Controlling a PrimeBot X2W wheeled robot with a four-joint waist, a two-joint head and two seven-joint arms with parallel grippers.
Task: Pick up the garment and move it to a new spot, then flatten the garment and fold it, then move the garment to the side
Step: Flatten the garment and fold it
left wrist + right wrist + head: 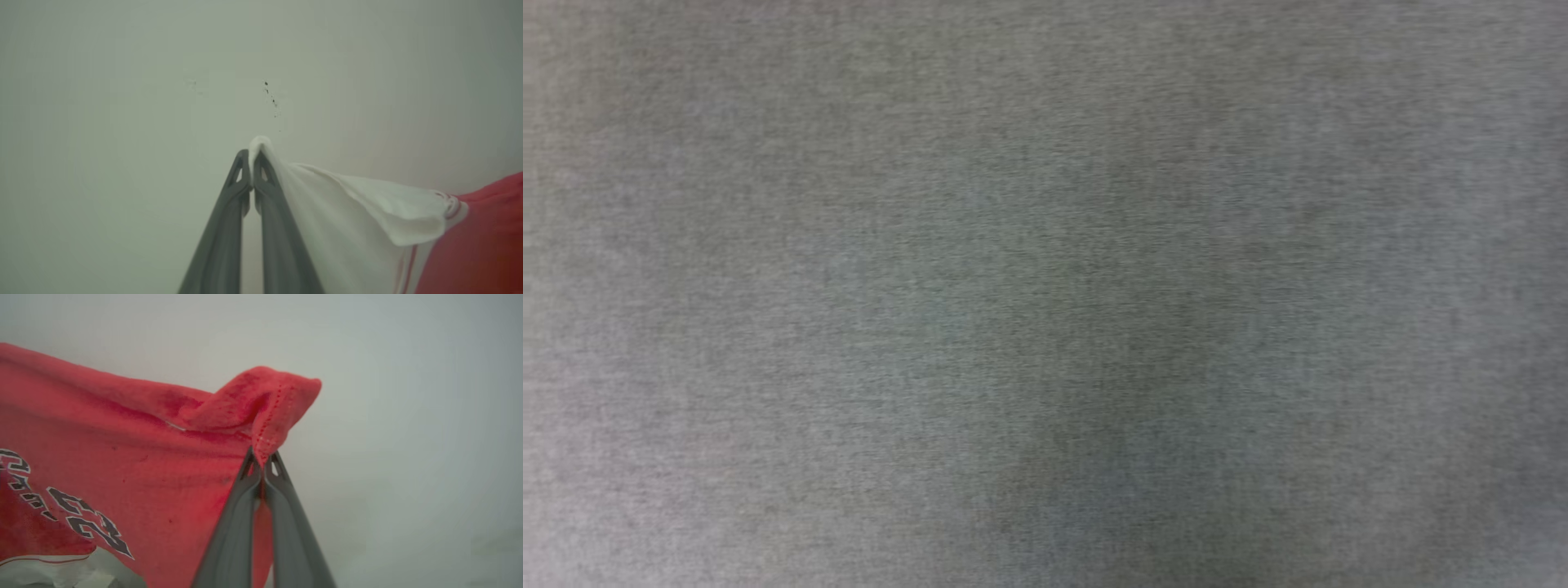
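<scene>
Red garment [135, 457] held at two pts: left gripper [251, 159] jaws clamped on white sleeve [347, 204], cloth trailing right of them; right gripper [262, 459] jaws clamped on stitched red edge [271, 416], lettering [81, 518] to their left.

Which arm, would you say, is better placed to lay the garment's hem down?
Probably the right: the right gripper is shut on the garment's stitched red corner; the left gripper pinches the white sleeve.

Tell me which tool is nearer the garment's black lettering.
Right. The right tool pinches the red hem beside the lettering; the left tool pinches the white sleeve, beyond the stripe trim.
</scene>
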